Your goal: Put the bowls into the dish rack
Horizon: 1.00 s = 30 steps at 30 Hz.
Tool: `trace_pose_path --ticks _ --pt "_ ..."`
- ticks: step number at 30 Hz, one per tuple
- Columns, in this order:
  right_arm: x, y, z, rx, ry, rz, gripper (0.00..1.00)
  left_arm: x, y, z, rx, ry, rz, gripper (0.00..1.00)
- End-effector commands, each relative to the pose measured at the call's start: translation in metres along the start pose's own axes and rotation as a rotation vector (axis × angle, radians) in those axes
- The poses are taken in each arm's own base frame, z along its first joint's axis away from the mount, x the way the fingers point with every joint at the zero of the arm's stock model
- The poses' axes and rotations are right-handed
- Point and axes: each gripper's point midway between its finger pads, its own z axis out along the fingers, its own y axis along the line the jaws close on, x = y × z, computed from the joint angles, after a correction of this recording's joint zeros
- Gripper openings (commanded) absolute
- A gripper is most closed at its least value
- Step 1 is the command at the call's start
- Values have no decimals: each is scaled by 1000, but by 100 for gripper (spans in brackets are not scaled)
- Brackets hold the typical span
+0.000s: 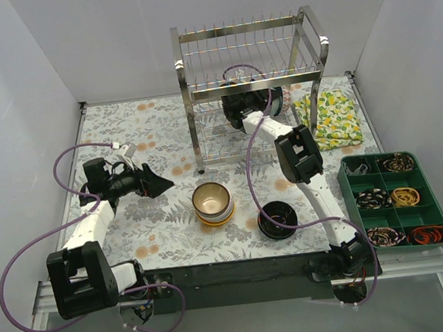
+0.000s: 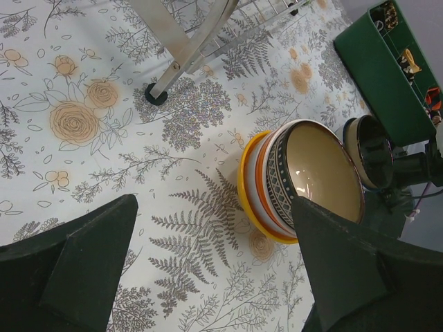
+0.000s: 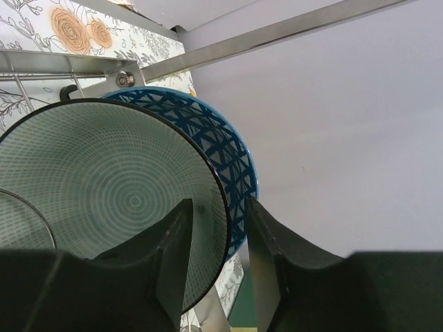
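Observation:
The dish rack stands at the back of the table. In its lower tier a pale green ringed bowl stands on edge against a blue lattice bowl. My right gripper reaches into that tier and is open. Its fingers straddle both rims with gaps showing. A stack of bowls, yellow at the bottom and brown-glazed inside on top, sits mid-table. A dark bowl lies to its right. My left gripper hovers open just left of the stack, nothing between its fingers.
A green compartment tray with small items lies at the right edge. A lemon-print cloth is beside the rack. The rack's foot stands on the floral table cover beyond my left gripper.

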Motion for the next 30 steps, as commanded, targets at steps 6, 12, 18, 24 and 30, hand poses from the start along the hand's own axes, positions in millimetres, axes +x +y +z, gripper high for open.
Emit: trace_pose_path --ticks 6,12,18,24,30 --pt "-13 -40 -14 10 -23 82 49 -11 -9 0 27 -26 35 95" --pt "-17 -52 -33 -7 -55 66 56 -15 -12 -1 29 -36 60 98" --pt "-14 -63 -46 -15 -71 49 62 -26 -3 -3 -46 -51 80 98" --pt "4 -80 -70 -21 -88 -6 65 -54 11 -9 -175 -93 50 98" --pt "52 -86 -117 -60 -153 -160 65 -79 24 -18 -319 -133 -14 98"
